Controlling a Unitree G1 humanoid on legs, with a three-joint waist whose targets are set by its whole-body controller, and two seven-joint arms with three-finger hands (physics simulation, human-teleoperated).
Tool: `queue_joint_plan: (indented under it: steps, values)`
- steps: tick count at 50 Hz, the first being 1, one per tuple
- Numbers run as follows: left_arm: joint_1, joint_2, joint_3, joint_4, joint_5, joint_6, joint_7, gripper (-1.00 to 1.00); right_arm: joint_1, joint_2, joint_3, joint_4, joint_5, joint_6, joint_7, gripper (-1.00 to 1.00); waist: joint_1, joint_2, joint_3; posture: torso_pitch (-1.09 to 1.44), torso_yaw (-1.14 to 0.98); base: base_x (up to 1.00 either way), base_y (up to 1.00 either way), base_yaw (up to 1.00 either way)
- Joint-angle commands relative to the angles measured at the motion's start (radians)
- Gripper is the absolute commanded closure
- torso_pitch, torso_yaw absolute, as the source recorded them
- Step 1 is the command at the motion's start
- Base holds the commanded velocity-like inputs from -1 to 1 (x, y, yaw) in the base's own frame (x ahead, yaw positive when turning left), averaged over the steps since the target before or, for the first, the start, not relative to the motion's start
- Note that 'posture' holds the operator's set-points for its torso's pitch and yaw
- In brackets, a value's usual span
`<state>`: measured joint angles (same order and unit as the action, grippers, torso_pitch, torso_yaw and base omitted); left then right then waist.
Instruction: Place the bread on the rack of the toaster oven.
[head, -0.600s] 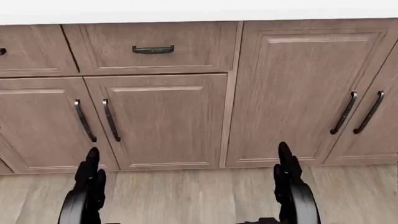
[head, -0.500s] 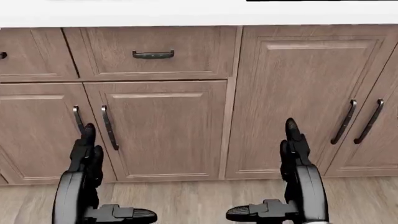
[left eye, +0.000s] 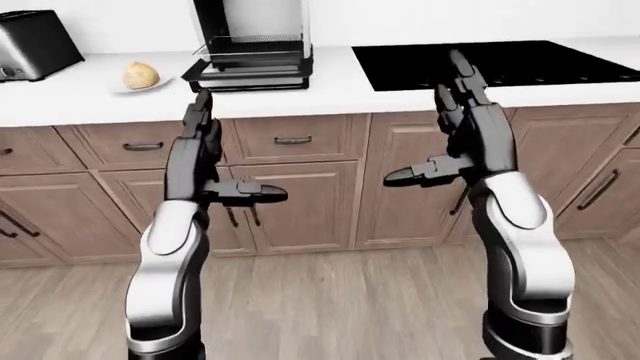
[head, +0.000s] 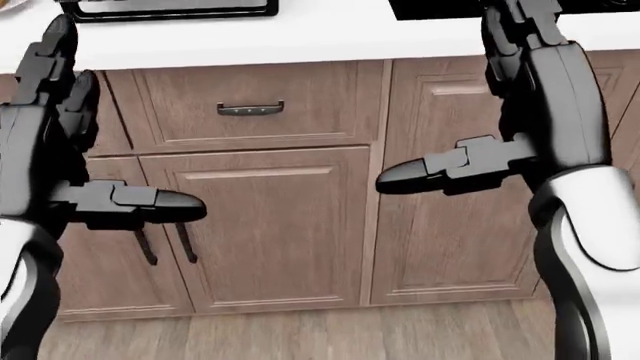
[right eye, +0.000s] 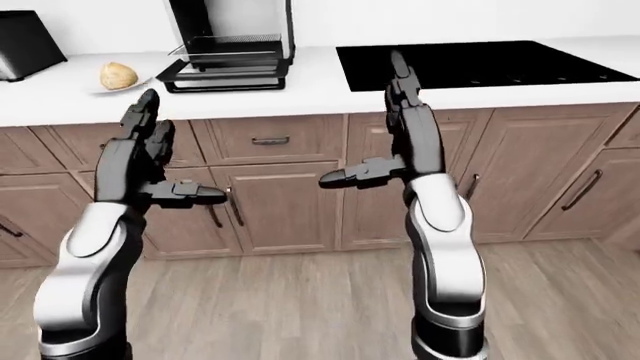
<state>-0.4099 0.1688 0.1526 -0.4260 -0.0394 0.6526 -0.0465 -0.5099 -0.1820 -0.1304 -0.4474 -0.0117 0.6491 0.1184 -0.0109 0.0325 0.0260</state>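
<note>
Bread (left eye: 141, 75) on white counter (left eye: 330, 86), no readable writing; both hands (left eye: 200, 139) (left eye: 465, 112) spread.

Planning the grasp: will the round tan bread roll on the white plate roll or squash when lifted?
The round tan bread roll looks lumpy and near-spherical, so it may roll if nudged. It probably weighs little and dents under tight fingers. It sits loose on the small white plate, which might slide.

My feeds were bright and evenly lit, with no obvious light source. The white counter (left eye: 330, 82) nearly blew out, shadows under it stayed faint, and everything rendered sharp, without blur or edge distortion.
</note>
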Motion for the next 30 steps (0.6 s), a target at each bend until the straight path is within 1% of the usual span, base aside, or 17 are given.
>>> queue_joint_plan:
  steps: [1, 2, 3, 6, 8, 10, 11, 12, 16, 21, 22, 24, 25, 26, 27, 29, 30]
  values:
    - [-0.02, 0.023, 0.02, -0.065, -0.003, 0.018, 0.008, -1.0, -0.029, -0.001, 0.012, -0.055, -0.002, 0.012, -0.004, -1.0, 0.001, -0.003, -0.01, 0.0, 0.0, 0.29, 0.43, 0.0]
    - [-0.019, 0.022, 0.027, -0.088, -0.012, 0.032, 0.01, -1.0, -0.031, 0.01, 0.005, -0.068, 0.006, 0.011, -0.016, -1.0, 0.001, -0.015, -0.001, 0.0, 0.0, 0.31, 0.43, 0.0]
    - [-0.023, 0.028, 0.026, -0.103, -0.013, 0.045, 0.008, -1.0, -0.029, 0.007, 0.011, -0.068, 0.005, 0.011, -0.015, -1.0, -0.002, -0.02, 0.0, 0.0, 0.0, 0.31, 0.42, 0.0]
    - [-0.045, 0.042, 0.043, -0.152, -0.027, 0.094, 0.013, -1.0, -0.063, -0.007, 0.005, -0.113, 0.005, 0.057, -0.021, -1.0, -0.011, -0.018, -0.006, 0.0, 0.0, 0.31, 0.43, 0.0]
    - [-0.032, 0.039, 0.047, -0.197, -0.04, 0.118, 0.02, -1.0, -0.059, -0.002, 0.023, -0.188, -0.008, 0.109, -0.025, -1.0, -0.02, 0.016, -0.001, 0.0, 0.0, 0.32, 0.43, 0.0]
    - [-0.038, 0.049, 0.051, -0.21, -0.042, 0.131, 0.019, -1.0, -0.072, -0.008, 0.016, -0.188, -0.011, 0.117, -0.018, -1.0, -0.019, 0.081, -0.004, 0.0, 0.0, 0.31, 0.43, 0.0]
    - [-0.041, 0.053, 0.055, -0.221, -0.047, 0.142, 0.018, -1.0, -0.081, -0.01, 0.011, -0.192, -0.012, 0.126, -0.02, -1.0, -0.011, 0.043, 0.007, 0.0, 0.0, 0.32, 0.44, 0.0]
    - [-0.055, 0.066, 0.065, -0.236, -0.052, 0.163, 0.016, -1.0, -0.098, -0.022, 0.012, -0.202, -0.019, 0.14, -0.017, -1.0, -0.017, 0.052, 0.01, 0.0, 0.0, 0.36, 0.44, 0.0]
    - [-0.106, 0.119, 0.095, -0.267, -0.054, 0.216, 0.011, -1.0, -0.135, -0.039, 0.002, -0.201, -0.022, 0.166, 0.0, -1.0, -0.001, 0.014, 0.009, 0.0, 0.0, 0.38, 0.43, 0.0]
    - [-0.131, 0.129, 0.097, -0.314, -0.061, 0.263, 0.027, -1.0, -0.114, -0.027, 0.006, -0.187, -0.019, 0.127, -0.006, -1.0, 0.012, -0.019, 0.01, 0.0, 0.0, 0.38, 0.43, 0.0]
    - [-0.146, 0.139, 0.103, -0.329, -0.067, 0.285, 0.025, -1.0, -0.137, -0.034, 0.001, -0.192, -0.015, 0.149, -0.004, -1.0, 0.017, -0.027, 0.008, 0.0, 0.0, 0.38, 0.43, 0.0]
    - [-0.165, 0.153, 0.113, -0.339, -0.073, 0.305, 0.025, -1.0, -0.165, -0.041, -0.005, -0.207, -0.007, 0.173, -0.006, -1.0, 0.023, -0.051, 0.006, 0.0, 0.0, 0.38, 0.43, 0.0]
    - [-0.168, 0.156, 0.114, -0.338, -0.072, 0.301, 0.03, -1.0, -0.162, -0.04, -0.002, -0.209, -0.007, 0.165, -0.012, -1.0, 0.023, -0.073, -0.004, 0.0, 0.0, 0.38, 0.43, 0.0]
    - [-0.163, 0.155, 0.111, -0.34, -0.072, 0.298, 0.033, -1.0, -0.156, -0.035, 0.0, -0.212, -0.003, 0.161, -0.015, -1.0, 0.009, -0.045, 0.011, 0.0, 0.0, 0.38, 0.43, 0.0]
    - [-0.16, 0.156, 0.111, -0.346, -0.072, 0.3, 0.033, -1.0, -0.155, -0.035, 0.001, -0.213, -0.002, 0.159, -0.016, -1.0, 0.02, -0.064, 0.029, 0.0, 0.0, 0.38, 0.44, 0.0]
    - [-0.171, 0.165, 0.116, -0.364, -0.075, 0.32, 0.037, -1.0, -0.168, -0.041, -0.004, -0.216, 0.004, 0.168, -0.019, -1.0, 0.008, -0.072, 0.005, 0.0, 0.0, 0.38, 0.43, 0.0]
    - [-0.179, 0.163, 0.124, -0.374, -0.082, 0.331, 0.041, -1.0, -0.178, -0.04, -0.005, -0.217, 0.01, 0.17, -0.022, -1.0, 0.008, -0.072, 0.002, 0.0, 0.0, 0.38, 0.43, 0.0]
